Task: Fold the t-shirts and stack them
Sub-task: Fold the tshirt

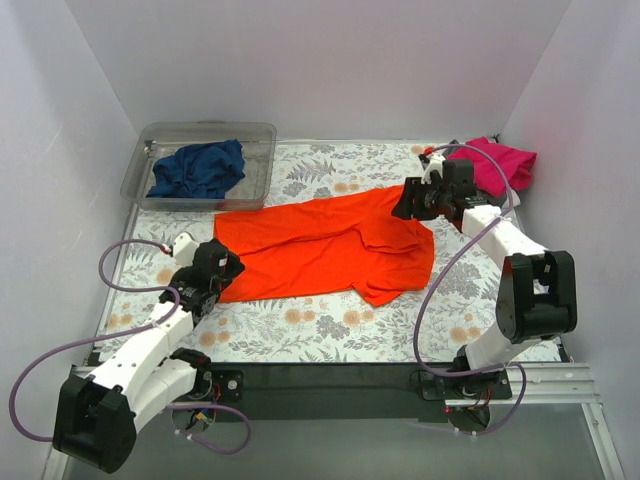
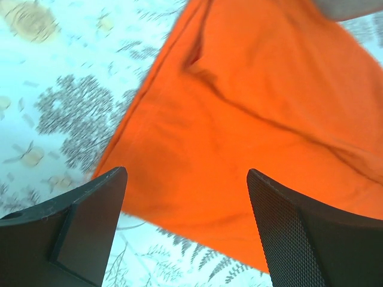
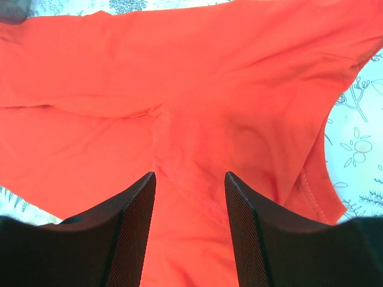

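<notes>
An orange-red t-shirt lies spread across the middle of the table, partly folded over itself. My left gripper hovers at its left hem corner. In the left wrist view that gripper is open wide, with the shirt's corner below and between its fingers. My right gripper is over the shirt's far right part. Its jaws stand open above a seam of the orange cloth, holding nothing. A navy t-shirt lies crumpled in the tub. A magenta t-shirt is bunched at the back right.
A clear plastic tub stands at the back left. The tablecloth has a floral print. White walls close in the left, back and right sides. The right arm's cable loops over the table near the shirt's right edge.
</notes>
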Tool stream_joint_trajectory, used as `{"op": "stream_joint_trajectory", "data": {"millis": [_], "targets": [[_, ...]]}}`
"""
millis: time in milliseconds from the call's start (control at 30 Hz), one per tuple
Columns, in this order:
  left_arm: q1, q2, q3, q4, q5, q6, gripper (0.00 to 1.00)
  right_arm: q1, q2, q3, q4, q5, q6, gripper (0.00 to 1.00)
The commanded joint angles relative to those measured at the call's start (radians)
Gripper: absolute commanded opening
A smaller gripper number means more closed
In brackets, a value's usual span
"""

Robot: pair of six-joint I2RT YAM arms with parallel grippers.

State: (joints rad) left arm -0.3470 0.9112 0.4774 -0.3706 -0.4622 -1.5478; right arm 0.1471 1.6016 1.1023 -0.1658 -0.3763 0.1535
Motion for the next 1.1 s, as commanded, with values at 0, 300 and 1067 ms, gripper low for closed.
{"op": "stream_joint_trajectory", "data": {"millis": [0, 300, 1067], "targets": [[-0.006, -0.029, 0.01, -0.174, -0.056, -0.145, 0.75, -0.012, -0.083, -0.035, 0.04, -0.004, -0.005, 0.46], [-0.006, -0.031, -0.079, -0.209, 0.074, -0.282, 0.64, -0.046, -0.149, -0.093, 0.075, -0.058, 0.009, 0.46], [-0.006, -0.023, -0.122, -0.188, 0.031, -0.344, 0.1, -0.08, -0.132, -0.113, 0.1, -0.081, 0.017, 0.47]]}}
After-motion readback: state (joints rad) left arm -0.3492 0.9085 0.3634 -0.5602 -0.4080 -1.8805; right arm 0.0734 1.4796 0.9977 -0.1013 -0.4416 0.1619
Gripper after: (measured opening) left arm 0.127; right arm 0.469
